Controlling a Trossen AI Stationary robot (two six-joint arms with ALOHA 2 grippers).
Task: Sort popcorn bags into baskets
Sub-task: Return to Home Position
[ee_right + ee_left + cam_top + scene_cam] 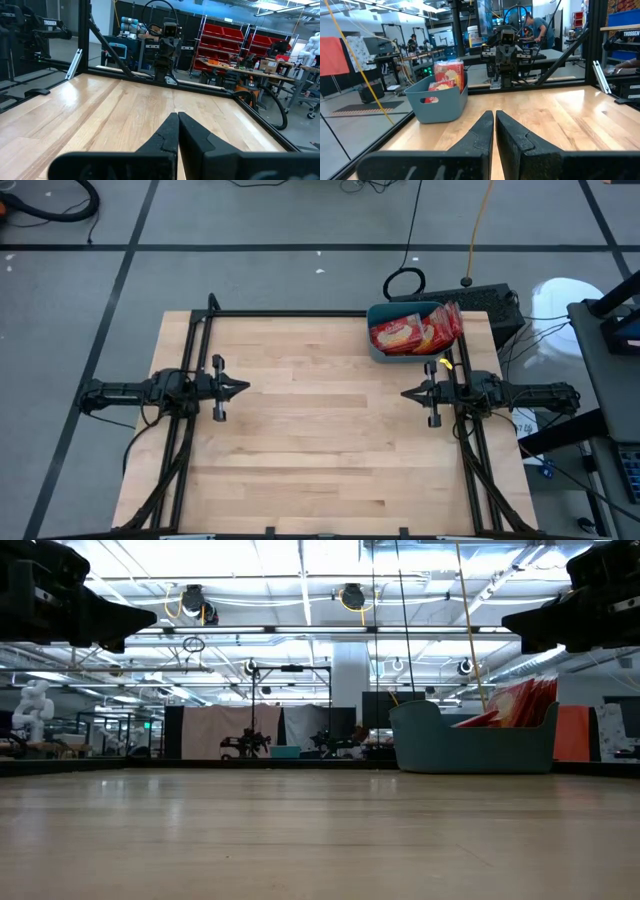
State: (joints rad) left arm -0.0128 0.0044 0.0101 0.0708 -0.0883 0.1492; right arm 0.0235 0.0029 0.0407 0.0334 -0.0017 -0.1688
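Note:
The teal-blue basket [402, 330] stands at the table's far right; it also shows in the low view [473, 745] and the left wrist view [437, 100]. Several red popcorn bags [415, 330] stand upright inside it, leaning against its walls and rising above its rim [449, 75]. My left gripper [243, 388] hovers shut over the table's left side, pointing right [494, 116]. My right gripper [407, 393] hovers shut over the right side, just near of the basket, pointing left [178, 118]. Neither holds anything.
The wooden tabletop [320, 430] is bare between the two grippers. A black frame rail [290, 313] runs along the far edge, and arm mounts stand at both sides. Cables and a wide, flat black thing lie on the floor beyond the basket.

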